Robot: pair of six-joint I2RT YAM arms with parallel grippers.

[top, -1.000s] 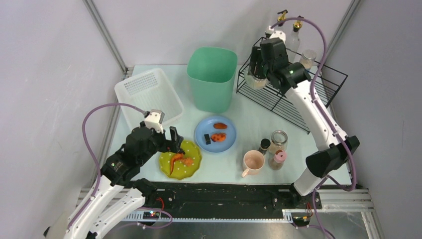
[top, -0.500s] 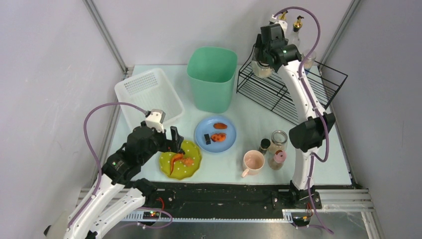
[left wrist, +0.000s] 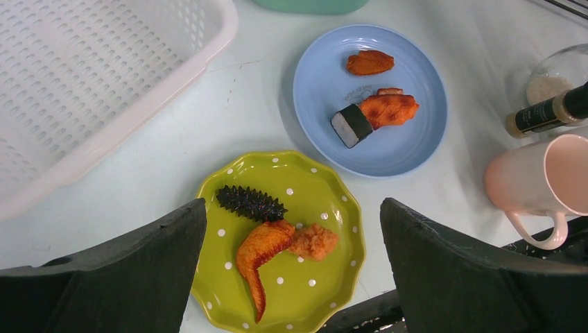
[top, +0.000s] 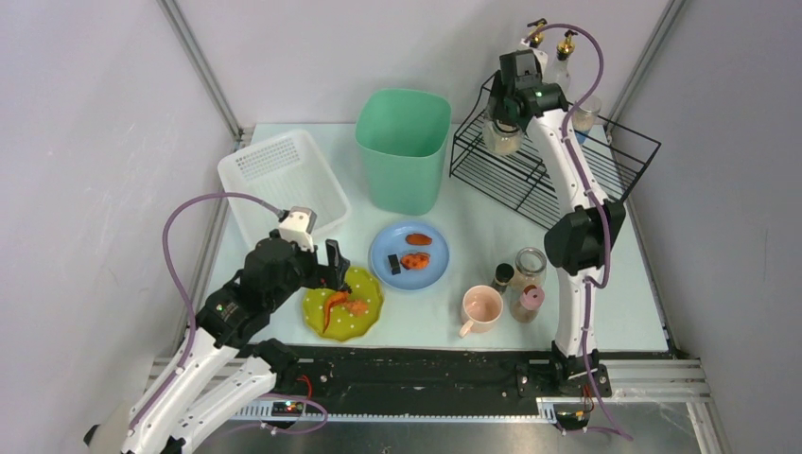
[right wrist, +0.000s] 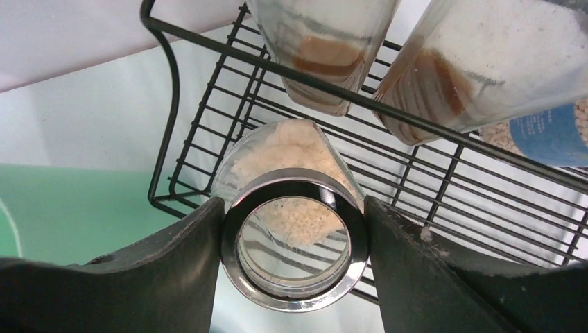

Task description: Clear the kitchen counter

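One move, right arm: over the last second we see it swing from the front of the wire rack [top: 605, 161] toward the rack's back left corner, carrying a glass jar [right wrist: 291, 166] of pale grains.
Right tool [right wrist: 295, 277]: clamped on the jar's metal rim, one finger on each side.
Left tool [left wrist: 291, 277]: spread wide and empty, unmoved above the green dotted plate [left wrist: 326, 201].
Meaning for the task: we judge this jar nearly stowed, though not yet let go.
Tabletop [top: 492, 222]: it lies under both arms and bears the green plate, a blue plate [left wrist: 409, 139], a pink mug [top: 480, 307] and a clear jar [top: 530, 265] among other small containers.
Hard to tell: whether the held jar's base touches the rack wires, since the arm hides it from above.
Cut off: a bottle [right wrist: 326, 35] and a second bottle [right wrist: 471, 62] in the rack, their upper parts out of the right wrist view.
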